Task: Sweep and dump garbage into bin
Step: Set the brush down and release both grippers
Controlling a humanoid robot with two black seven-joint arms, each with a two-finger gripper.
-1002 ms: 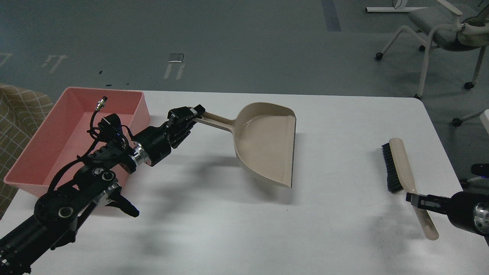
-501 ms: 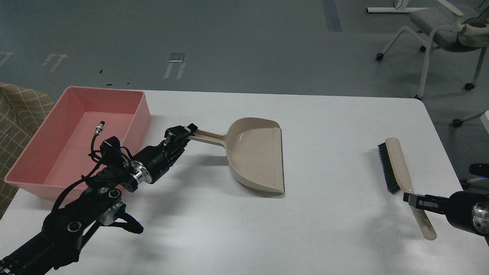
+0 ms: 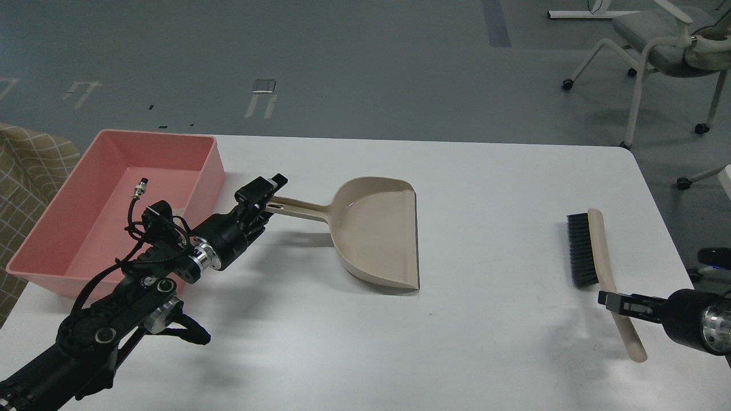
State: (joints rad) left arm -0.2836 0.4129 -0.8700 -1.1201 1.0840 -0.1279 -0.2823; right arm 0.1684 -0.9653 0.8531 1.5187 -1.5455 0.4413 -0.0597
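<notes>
The pink bin (image 3: 85, 205) stands at the table's left edge, and my left arm hides part of its floor. The beige dustpan (image 3: 377, 234) rests flat on the table to the right of the bin, its handle pointing left, and its pan looks empty. My left gripper (image 3: 260, 205) is at the handle's end with its jaws spread apart around it. My right gripper (image 3: 615, 301) is open around the handle of the beige brush (image 3: 588, 248), which lies on the table at the right. A bit of a yellowish piece shows in the bin behind my left arm.
The white table (image 3: 491, 342) has its right edge just past the brush. An office chair (image 3: 662, 45) stands on the floor at the far right. A checked fabric (image 3: 28, 165) lies left of the bin.
My left arm lowered the dustpan from the air onto the table and drew it left. Its jaws have now spread off the handle. The brush shifted only slightly.
</notes>
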